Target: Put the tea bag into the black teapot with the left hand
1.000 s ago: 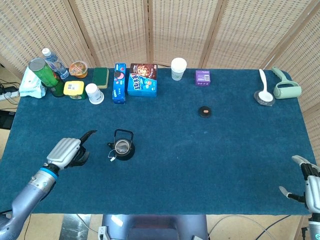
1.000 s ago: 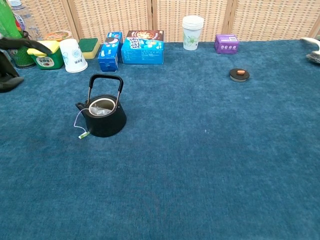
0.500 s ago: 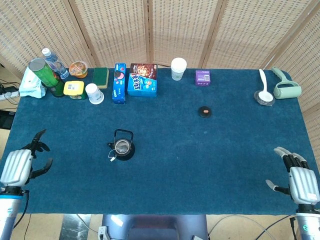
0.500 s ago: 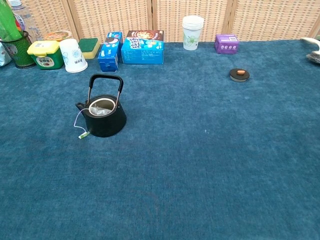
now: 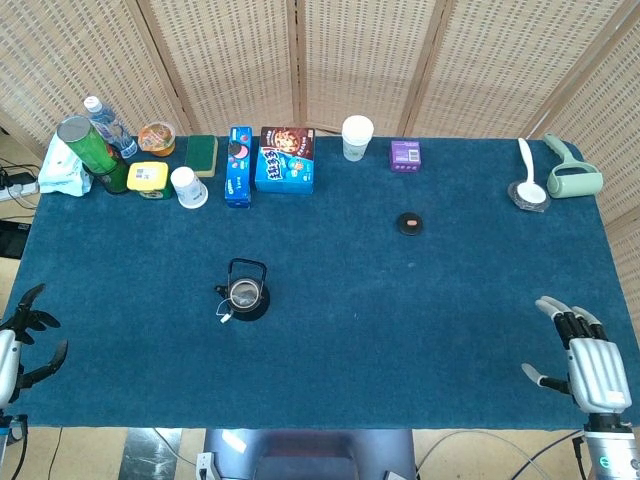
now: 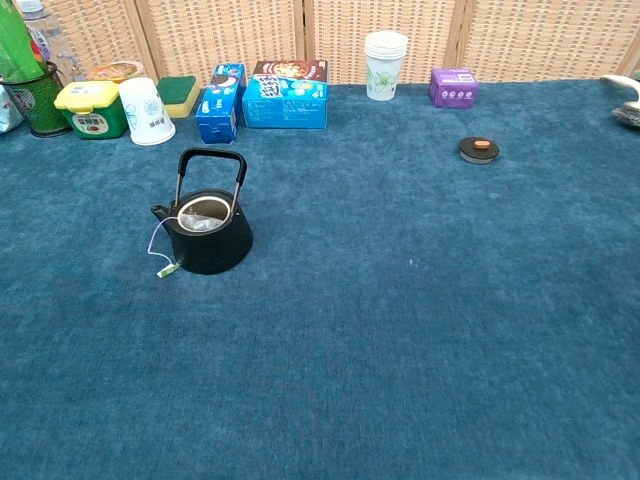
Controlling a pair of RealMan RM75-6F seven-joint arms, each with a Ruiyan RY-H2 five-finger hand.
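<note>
Withdrawn since the earlier frame to the near-left table edge, the left hand (image 5: 20, 345) is empty with fingers spread, like the right hand (image 5: 590, 362); the tea bag (image 6: 203, 221) sits inside the black teapot (image 6: 208, 232), tag (image 6: 167, 270) trailing outside, so only a clear retreat remains.

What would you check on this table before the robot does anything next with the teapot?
1. Tea bag in the black teapot: ok, something pale lies in its strainer, and the string and tag hang outside.
2. Teapot upright, handle up: ok.
3. Left hand away from the pot: ok, at the table's near left edge, fingers apart, holding nothing.
4. Right hand away: ok, near right corner, open.
5. Lid on the pot: not ok, it lies apart on the cloth.
6. Water inside: cannot tell.
</note>
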